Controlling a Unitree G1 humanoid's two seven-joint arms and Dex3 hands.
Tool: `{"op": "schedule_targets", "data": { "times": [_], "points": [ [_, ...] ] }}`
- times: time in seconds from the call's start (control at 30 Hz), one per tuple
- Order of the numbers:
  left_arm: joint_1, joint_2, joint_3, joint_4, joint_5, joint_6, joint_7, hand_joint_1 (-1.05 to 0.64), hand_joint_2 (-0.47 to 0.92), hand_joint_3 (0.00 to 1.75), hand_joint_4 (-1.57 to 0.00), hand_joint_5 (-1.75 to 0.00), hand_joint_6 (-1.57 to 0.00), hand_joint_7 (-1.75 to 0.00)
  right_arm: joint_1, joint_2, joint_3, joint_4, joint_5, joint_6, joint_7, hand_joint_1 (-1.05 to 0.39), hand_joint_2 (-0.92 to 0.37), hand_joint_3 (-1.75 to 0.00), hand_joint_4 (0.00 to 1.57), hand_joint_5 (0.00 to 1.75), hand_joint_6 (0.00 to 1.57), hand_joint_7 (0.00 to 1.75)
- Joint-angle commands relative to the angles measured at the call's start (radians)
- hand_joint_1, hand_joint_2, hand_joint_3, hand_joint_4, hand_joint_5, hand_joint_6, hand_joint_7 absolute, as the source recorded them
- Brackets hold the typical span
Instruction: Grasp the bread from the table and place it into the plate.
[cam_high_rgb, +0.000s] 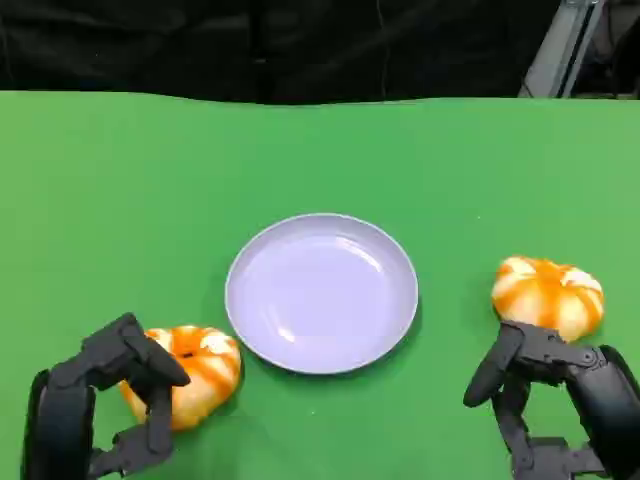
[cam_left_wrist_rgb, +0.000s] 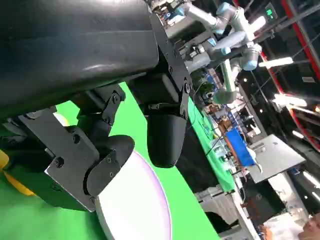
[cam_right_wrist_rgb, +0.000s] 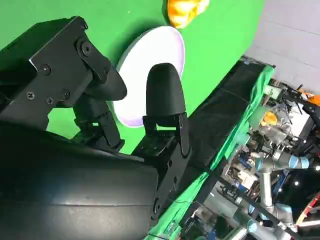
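Note:
An empty pale lilac plate (cam_high_rgb: 262, 262) lies mid-table. One orange-and-white bread (cam_high_rgb: 205, 365) sits just left of it, near the front edge. My left hand (cam_high_rgb: 120, 395) is at that bread's left side, fingers nearly closed and arched across it; no firm grip shows. A second bread (cam_high_rgb: 548, 290) lies right of the plate, and my right hand (cam_high_rgb: 545, 385) hovers just in front of it, fingers nearly closed and empty. The left wrist view has the plate (cam_left_wrist_rgb: 137, 210) beyond the fingers (cam_left_wrist_rgb: 165, 135) and a sliver of bread (cam_left_wrist_rgb: 15, 184). The right wrist view catches the plate (cam_right_wrist_rgb: 131, 65) and the far bread (cam_right_wrist_rgb: 184, 11).
The table is covered by a green cloth (cam_high_rgb: 130, 190) with a black backdrop behind its far edge. A grey metal post (cam_high_rgb: 560, 50) stands at the back right. Other robot arms (cam_left_wrist_rgb: 225, 30) and lab clutter lie beyond the table.

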Motion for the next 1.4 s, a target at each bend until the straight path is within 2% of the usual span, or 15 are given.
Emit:
{"op": "schedule_targets", "data": {
  "times": [0.03,0.53,0.63,0.7,0.77,0.8,0.83,0.87,0.9,0.93,0.97,1.03,1.13,1.27,1.4],
  "points": [
    [0.001,0.014,0.017,-0.001,0.017,-0.002,0.026,0.07,0.37,1.35,-0.85,-1.69,-0.84,-1.45,-0.004,-0.009,-0.005,0.004,0.007,-0.003,-0.003,0.11,-0.33,-1.43,0.83,1.66,0.79,1.34],
    [0.0,0.017,0.018,-0.001,0.01,-0.001,0.013,0.07,0.36,1.38,-0.86,-1.69,-0.84,-1.44,-0.004,-0.013,-0.007,0.002,-0.002,-0.003,-0.005,0.1,-0.32,-1.42,0.83,1.66,0.78,1.34],
    [-0.006,0.018,0.018,0.011,0.002,-0.019,0.012,0.1,0.36,1.4,-0.84,-1.67,-0.84,-1.43,-0.005,-0.012,-0.007,0.005,-0.005,-0.007,-0.008,0.1,-0.32,-1.42,0.84,1.65,0.79,1.34],
    [-0.006,0.015,0.019,0.011,0.003,-0.012,0.016,0.07,0.38,1.36,-0.83,-1.59,-0.84,-1.38,-0.006,-0.012,-0.007,0.007,-0.005,-0.01,-0.008,0.1,-0.32,-1.43,0.84,1.65,0.79,1.34],
    [-0.006,0.017,0.021,0.01,0.02,-0.009,0.024,0.05,0.42,1.3,-0.82,-1.48,-0.84,-1.27,-0.006,-0.013,-0.007,0.007,-0.006,-0.01,-0.008,0.1,-0.32,-1.42,0.84,1.65,0.78,1.34],
    [-0.007,0.022,0.024,0.01,0.047,-0.006,0.035,0.03,0.45,1.21,-0.8,-1.34,-0.84,-1.13,-0.006,-0.012,-0.007,0.009,-0.005,-0.012,-0.008,0.11,-0.32,-1.42,0.84,1.65,0.78,1.34],
    [-0.007,0.025,0.025,0.01,0.068,-0.004,0.045,-0.01,0.5,1.06,-0.79,-1.16,-0.85,-0.89,-0.007,-0.012,-0.007,0.01,-0.004,-0.013,-0.008,0.11,-0.32,-1.43,0.83,1.65,0.79,1.34],
    [-0.003,0.034,0.029,-0.006,0.134,0.02,0.072,-0.02,0.53,1.0,-0.79,-1.09,-0.86,-0.78,-0.006,-0.011,-0.007,0.009,-0.004,-0.012,-0.008,0.11,-0.32,-1.43,0.83,1.65,0.79,1.34],
    [0.004,0.041,0.03,-0.025,0.192,0.049,0.093,-0.09,0.6,0.8,-0.74,-1.03,-0.84,-0.6,-0.006,-0.011,-0.006,0.008,-0.004,-0.011,-0.007,0.11,-0.32,-1.43,0.83,1.65,0.79,1.34],
    [0.009,0.046,0.029,-0.039,0.232,0.071,0.11,-0.18,0.73,0.44,-0.67,-0.97,-0.83,-0.34,-0.005,-0.011,-0.005,0.006,-0.004,-0.009,-0.007,0.11,-0.32,-1.43,0.83,1.64,0.79,1.34],
    [0.017,0.056,0.025,-0.06,0.275,0.106,0.116,-0.21,0.81,0.27,-0.64,-0.95,-0.84,-0.23,-0.004,-0.01,-0.005,0.005,-0.005,-0.009,-0.007,0.1,-0.32,-1.44,0.83,1.64,0.79,1.34],
    [0.028,0.079,0.013,-0.086,0.334,0.164,0.113,-0.38,0.83,0.06,-0.53,-0.62,-0.66,-0.05,-0.002,-0.01,-0.003,0.003,-0.005,-0.008,-0.006,0.11,-0.32,-1.44,0.83,1.64,0.79,1.34],
    [0.029,0.12,-0.009,-0.11,0.435,0.244,0.119,-0.51,0.84,0.01,-0.43,-0.38,-0.49,0.0,-0.002,-0.01,-0.002,0.002,-0.005,-0.01,-0.006,0.11,-0.31,-1.45,0.83,1.64,0.79,1.35],
    [0.02,0.151,-0.045,-0.133,0.516,0.334,0.131,-0.53,0.82,0.0,-0.37,-0.29,-0.4,0.0,0.001,-0.007,0.001,-0.002,-0.001,-0.008,-0.004,0.11,-0.31,-1.45,0.84,1.63,0.8,1.35],
    [0.009,0.176,-0.084,-0.14,0.599,0.41,0.17,-0.57,0.81,0.0,-0.4,-0.26,-0.36,0.0,0.004,-0.006,0.005,-0.007,-0.002,-0.004,-0.005,0.11,-0.31,-1.45,0.83,1.64,0.79,1.35]
  ]
}}
